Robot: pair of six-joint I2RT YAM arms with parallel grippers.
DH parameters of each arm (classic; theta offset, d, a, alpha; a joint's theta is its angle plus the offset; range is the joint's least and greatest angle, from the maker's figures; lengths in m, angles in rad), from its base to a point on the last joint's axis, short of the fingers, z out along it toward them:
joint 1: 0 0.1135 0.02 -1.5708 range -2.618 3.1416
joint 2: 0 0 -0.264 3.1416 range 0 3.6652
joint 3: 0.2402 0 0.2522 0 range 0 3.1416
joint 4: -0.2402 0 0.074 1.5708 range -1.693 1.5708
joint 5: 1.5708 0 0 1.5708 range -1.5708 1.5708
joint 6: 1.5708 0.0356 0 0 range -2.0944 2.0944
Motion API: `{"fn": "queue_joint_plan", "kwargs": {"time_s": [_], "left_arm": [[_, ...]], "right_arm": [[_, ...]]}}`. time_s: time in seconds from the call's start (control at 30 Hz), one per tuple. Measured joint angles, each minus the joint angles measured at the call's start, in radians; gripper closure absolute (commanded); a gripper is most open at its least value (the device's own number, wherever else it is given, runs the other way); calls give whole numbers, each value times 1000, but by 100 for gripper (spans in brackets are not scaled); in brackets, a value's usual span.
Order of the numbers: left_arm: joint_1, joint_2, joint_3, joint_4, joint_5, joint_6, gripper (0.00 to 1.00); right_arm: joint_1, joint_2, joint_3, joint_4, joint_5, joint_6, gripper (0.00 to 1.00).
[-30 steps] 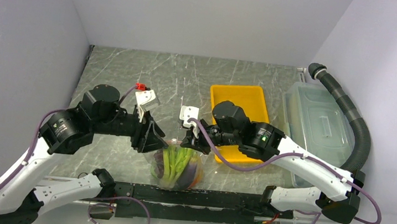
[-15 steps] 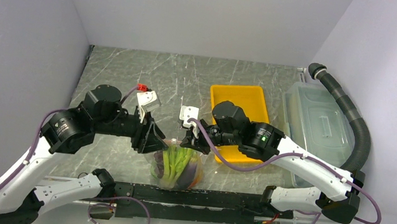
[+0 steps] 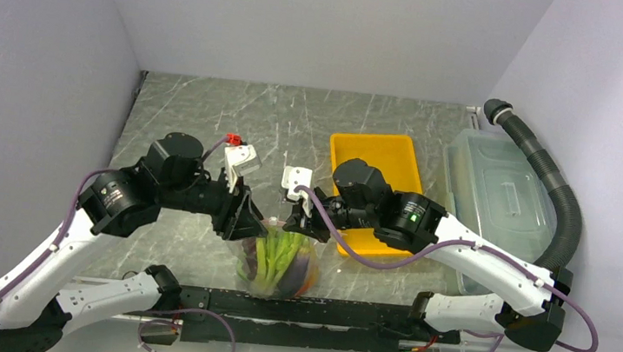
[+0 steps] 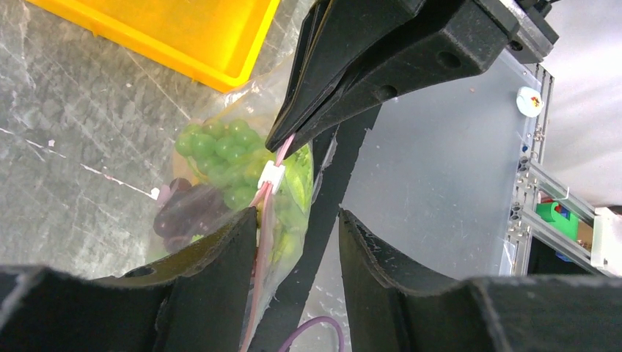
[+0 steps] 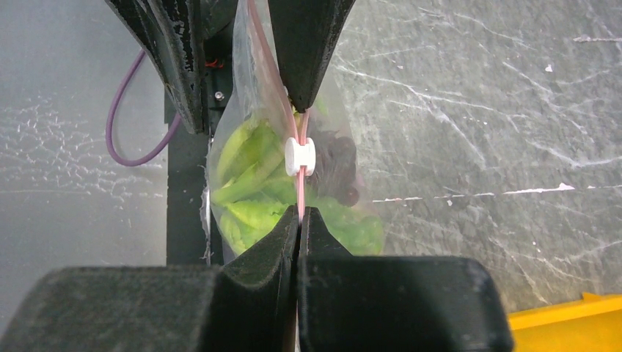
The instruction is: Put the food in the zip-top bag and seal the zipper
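The clear zip-top bag (image 3: 279,264) hangs between both grippers above the table's front edge. The food is inside it: green grapes (image 4: 220,150), purple grapes (image 4: 183,209) and leafy greens (image 5: 249,176). My right gripper (image 5: 299,209) is shut on the pink zipper (image 5: 301,194), just below the white slider (image 5: 299,156). My left gripper (image 4: 297,216) stands open around the other end of the bag's mouth. The zipper strip lies against its left finger (image 4: 220,249), and the right finger (image 4: 374,257) is apart from it. In the top view the two grippers face each other, the left gripper (image 3: 249,220) and the right gripper (image 3: 296,225).
The yellow tray (image 3: 379,161) lies behind the right arm. A translucent lidded bin (image 3: 498,196) and a black ribbed hose (image 3: 552,184) stand at the right. A black rail (image 3: 294,310) runs along the front edge under the bag.
The left arm has shifted right, but its open jaws have barely moved at the bag's mouth. The right gripper and the bag have stayed put.
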Motion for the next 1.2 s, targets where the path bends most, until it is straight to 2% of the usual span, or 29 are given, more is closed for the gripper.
{"fn": "queue_joint_plan", "kwargs": {"time_s": [0.8, 1.2], "left_arm": [[0, 47, 0, -8, 135, -19, 55], [0, 66, -17, -15, 94, -25, 55]], "right_arm": [[0, 0, 0, -4, 5, 0, 100], [-2, -1, -2, -6, 18, 0, 100]]}}
